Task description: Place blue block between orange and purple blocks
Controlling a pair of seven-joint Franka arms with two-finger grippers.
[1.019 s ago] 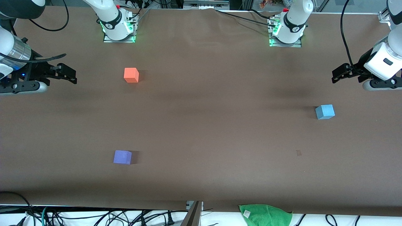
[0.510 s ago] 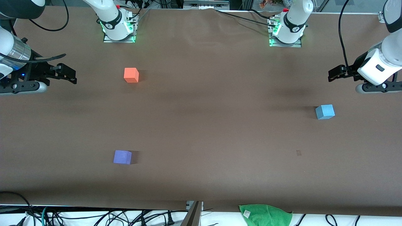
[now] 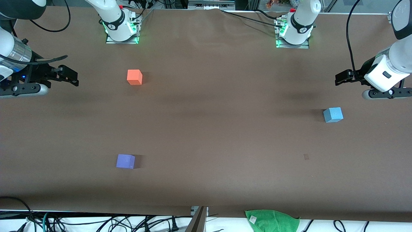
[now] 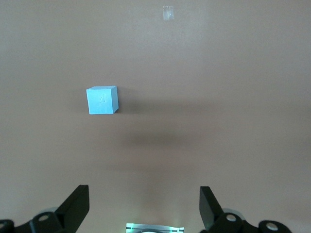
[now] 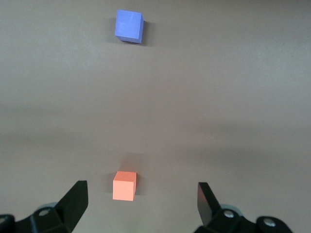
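You're at the approach: with jaws spread, bring the left gripper [image 3: 338,79] at the frame's right edge down over the blue block [image 3: 333,115] lying just below it, while the right gripper [image 3: 71,76] waits, jaws spread, at the left edge near the orange block [image 3: 134,77] and purple block [image 3: 125,161].

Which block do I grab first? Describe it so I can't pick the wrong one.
Look toward the left arm's end of the table, where the left claw hangs open. The blue block sits alone there: light sky-blue, paler than the purple block.
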